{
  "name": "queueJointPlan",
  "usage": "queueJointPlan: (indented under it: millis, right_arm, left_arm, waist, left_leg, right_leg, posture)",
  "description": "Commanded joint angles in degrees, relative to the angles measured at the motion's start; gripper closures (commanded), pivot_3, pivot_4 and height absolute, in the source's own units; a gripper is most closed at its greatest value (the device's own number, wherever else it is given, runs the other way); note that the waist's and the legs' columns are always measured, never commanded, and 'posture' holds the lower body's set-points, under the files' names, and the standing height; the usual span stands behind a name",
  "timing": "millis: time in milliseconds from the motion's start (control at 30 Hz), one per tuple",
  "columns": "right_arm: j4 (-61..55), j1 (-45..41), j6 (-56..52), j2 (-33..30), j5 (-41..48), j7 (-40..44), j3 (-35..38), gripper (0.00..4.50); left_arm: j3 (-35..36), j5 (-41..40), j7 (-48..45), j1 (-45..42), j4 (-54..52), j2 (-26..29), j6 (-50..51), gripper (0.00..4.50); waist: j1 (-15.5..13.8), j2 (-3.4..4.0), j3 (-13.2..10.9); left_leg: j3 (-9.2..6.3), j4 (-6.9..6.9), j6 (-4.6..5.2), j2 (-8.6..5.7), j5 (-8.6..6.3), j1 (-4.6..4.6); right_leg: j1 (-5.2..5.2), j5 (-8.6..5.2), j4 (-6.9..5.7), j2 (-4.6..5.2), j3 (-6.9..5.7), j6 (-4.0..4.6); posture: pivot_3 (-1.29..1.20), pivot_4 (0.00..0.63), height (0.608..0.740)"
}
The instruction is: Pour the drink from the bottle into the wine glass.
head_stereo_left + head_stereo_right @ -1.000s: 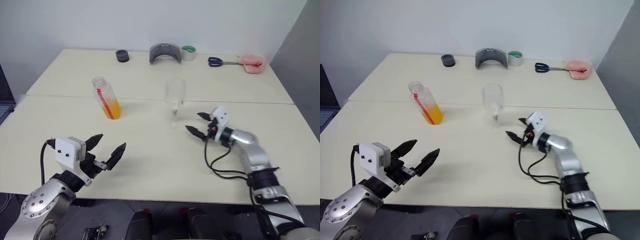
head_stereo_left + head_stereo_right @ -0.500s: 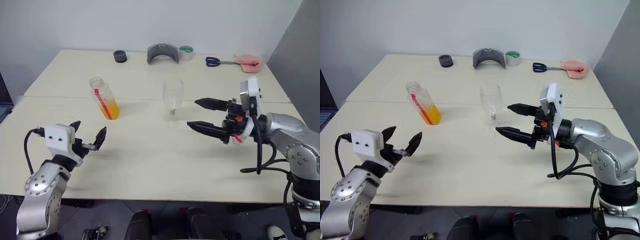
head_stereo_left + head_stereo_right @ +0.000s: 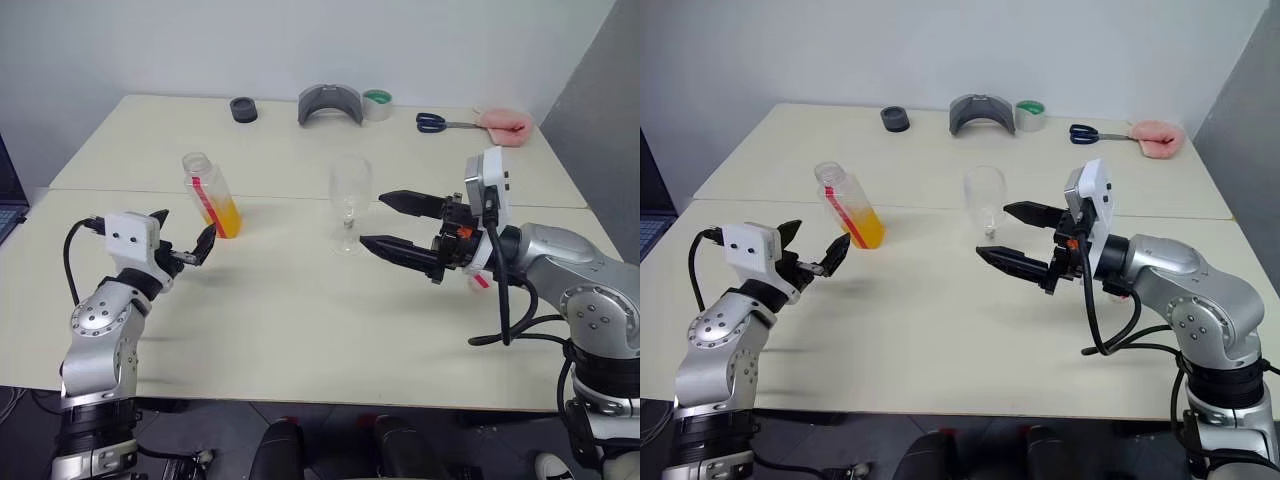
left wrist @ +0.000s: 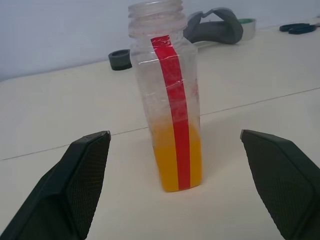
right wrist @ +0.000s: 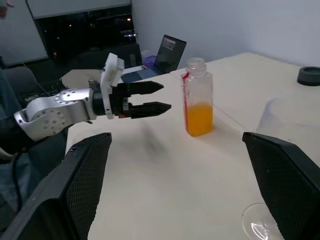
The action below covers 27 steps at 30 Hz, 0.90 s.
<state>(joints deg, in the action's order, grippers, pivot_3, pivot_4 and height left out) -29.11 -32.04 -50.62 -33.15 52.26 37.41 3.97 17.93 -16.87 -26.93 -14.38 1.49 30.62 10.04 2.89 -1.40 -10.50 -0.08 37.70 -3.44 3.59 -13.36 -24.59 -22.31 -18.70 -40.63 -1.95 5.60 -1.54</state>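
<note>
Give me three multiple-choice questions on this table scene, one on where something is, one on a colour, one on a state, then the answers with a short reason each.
1. Where does the wine glass stand?
A. Between the bottle and the right end effector
B. Beside the scissors
C. On the laptop

2. What colour is the strip on the bottle?
A. Blue
B. Red
C. Green

3. What state is the bottle's mouth in?
A. Capped
B. Uncapped
C. Taped over

Answers:
1. A, the glass stands on the table with the right end effector next to it.
2. B, the left wrist view shows a red strip.
3. B, the bare threaded neck shows.
</note>
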Motion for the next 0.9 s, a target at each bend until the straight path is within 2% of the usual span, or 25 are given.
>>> queueJointPlan:
  millis: [33,600,900]
  right_arm:
    - [-2.0,-0.3,0.4,-0.9,2.4,0.2,2.3,0.03]
    - [-2.4,0.4,2.8,-0.5,1.1,-0.6,1.7,0.03]
    - [-2.0,-1.2,2.2,0.5,2.0,-3.2,2.0,0.03]
  left_arm:
    - [-0.3,0.6,-0.6,-2.7,1.1,0.7,-2.3,0.0]
    - [-2.7,2.9,-2.8,-13.5,16.2,0.4,-9.5,0.0]
    - [-4.5,6.6,-1.1,-23.4,35.6,-2.0,-20.1,0.0]
  waist:
    - [0.0,0.0,0.0]
    - [-0.1,0.0,0.0]
    - [-0.2,0.0,0.0]
  left_leg:
    - [0.0,0.0,0.0,0.0,0.0,0.0]
    - [-0.02,0.0,0.0,-0.01,0.0,-0.02]
    - [-0.02,0.02,0.0,-0.01,0.0,-0.06]
  right_leg:
    - [0.0,0.0,0.0,0.0,0.0,0.0]
    - [0.0,0.0,0.0,0.0,-0.03,0.0]
    - [-0.01,0.01,0.0,-0.02,-0.04,0.0]
  posture:
    - [0.0,0.15,0.74]
    - [0.0,0.15,0.74]
    - [0.0,0.15,0.74]
